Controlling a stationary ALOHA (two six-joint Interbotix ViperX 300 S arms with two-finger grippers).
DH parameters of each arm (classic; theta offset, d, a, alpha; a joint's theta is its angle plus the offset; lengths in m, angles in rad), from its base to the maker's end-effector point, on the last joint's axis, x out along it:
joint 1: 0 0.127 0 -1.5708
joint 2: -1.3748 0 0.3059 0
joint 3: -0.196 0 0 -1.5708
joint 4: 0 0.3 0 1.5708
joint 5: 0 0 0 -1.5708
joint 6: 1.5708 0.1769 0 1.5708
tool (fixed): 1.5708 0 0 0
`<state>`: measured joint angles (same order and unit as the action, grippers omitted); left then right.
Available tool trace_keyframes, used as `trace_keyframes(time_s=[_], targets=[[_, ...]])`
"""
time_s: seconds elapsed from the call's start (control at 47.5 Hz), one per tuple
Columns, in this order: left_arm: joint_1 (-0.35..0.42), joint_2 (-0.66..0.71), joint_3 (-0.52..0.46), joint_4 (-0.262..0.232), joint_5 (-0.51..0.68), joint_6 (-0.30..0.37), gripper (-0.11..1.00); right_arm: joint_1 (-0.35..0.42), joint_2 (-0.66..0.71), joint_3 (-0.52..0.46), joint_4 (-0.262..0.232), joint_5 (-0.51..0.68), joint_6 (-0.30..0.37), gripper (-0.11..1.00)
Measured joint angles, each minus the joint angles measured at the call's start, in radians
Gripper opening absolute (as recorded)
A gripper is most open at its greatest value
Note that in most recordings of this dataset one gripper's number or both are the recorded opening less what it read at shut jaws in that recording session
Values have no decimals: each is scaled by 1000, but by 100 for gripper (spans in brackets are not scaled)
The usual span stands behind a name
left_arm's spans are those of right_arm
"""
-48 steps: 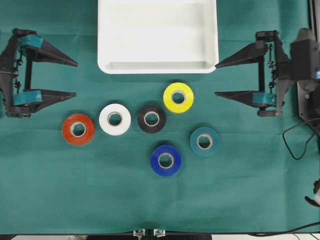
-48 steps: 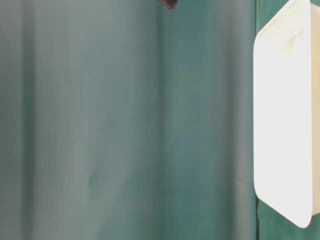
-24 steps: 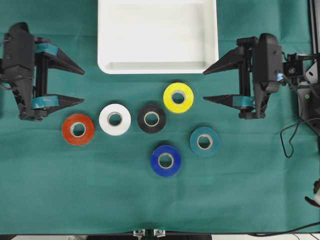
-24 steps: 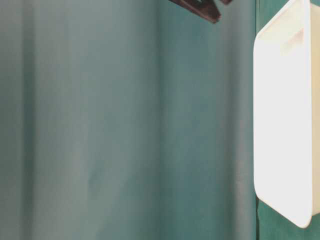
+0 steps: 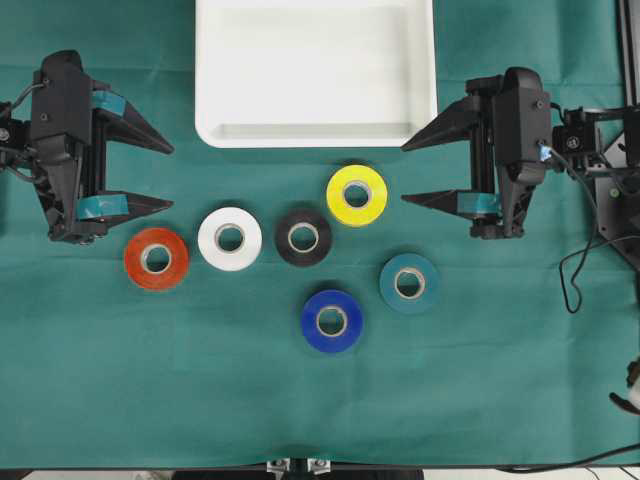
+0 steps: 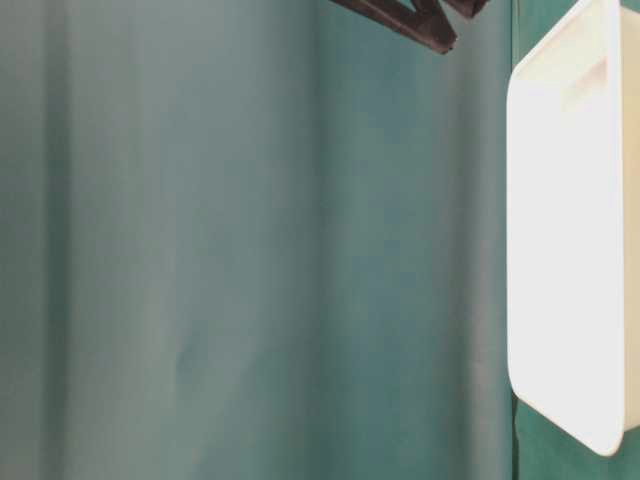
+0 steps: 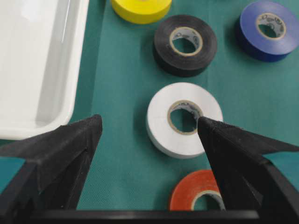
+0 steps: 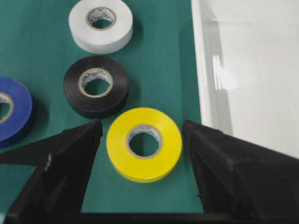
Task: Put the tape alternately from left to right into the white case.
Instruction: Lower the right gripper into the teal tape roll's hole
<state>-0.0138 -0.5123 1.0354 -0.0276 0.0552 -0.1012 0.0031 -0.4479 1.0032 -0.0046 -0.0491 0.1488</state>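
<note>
Six tape rolls lie flat on the green cloth: red-orange point(image 5: 137, 258), white point(image 5: 211, 238), black point(image 5: 284, 237), yellow point(image 5: 357, 214), blue point(image 5: 331, 343) and teal point(image 5: 390, 283). The white case point(image 5: 315, 70) sits empty at the back centre. My left gripper point(image 5: 172, 177) is open, just up-left of the red-orange roll and touching nothing. In the left wrist view this gripper point(image 7: 149, 120) frames the white roll point(image 7: 161, 135) and the red-orange roll point(image 7: 187, 191). My right gripper point(image 5: 403, 174) is open, just right of the yellow roll. In its wrist view the right gripper point(image 8: 142, 123) frames that roll point(image 8: 121, 154).
Black cables point(image 5: 585, 270) trail at the table's right edge. The cloth's front edge runs along the bottom of the overhead view. The table-level view shows only cloth, the case's side point(image 6: 560, 250) and a black finger's tip point(image 6: 410, 20) at the top.
Both arms have swung inward toward the rolls. Their jaws stay as wide as before. No roll has moved.
</note>
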Motion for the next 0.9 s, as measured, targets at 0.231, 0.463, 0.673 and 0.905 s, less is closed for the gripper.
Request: trace_keyframes(time_s=[0.231,0.463,0.673,0.905], targets=[[0,5,0,0,0,-2,59,48,2,0,0,0,26,79],[-15,18,2,0,0,-5,59,106,26,-2,0,-2,57,79],[-26,25,2,0,0,-21,59,152,74,-2,0,-3,101,79],[-26,26,2,2,2,-26,59,196,87,-8,0,-2,124,79]])
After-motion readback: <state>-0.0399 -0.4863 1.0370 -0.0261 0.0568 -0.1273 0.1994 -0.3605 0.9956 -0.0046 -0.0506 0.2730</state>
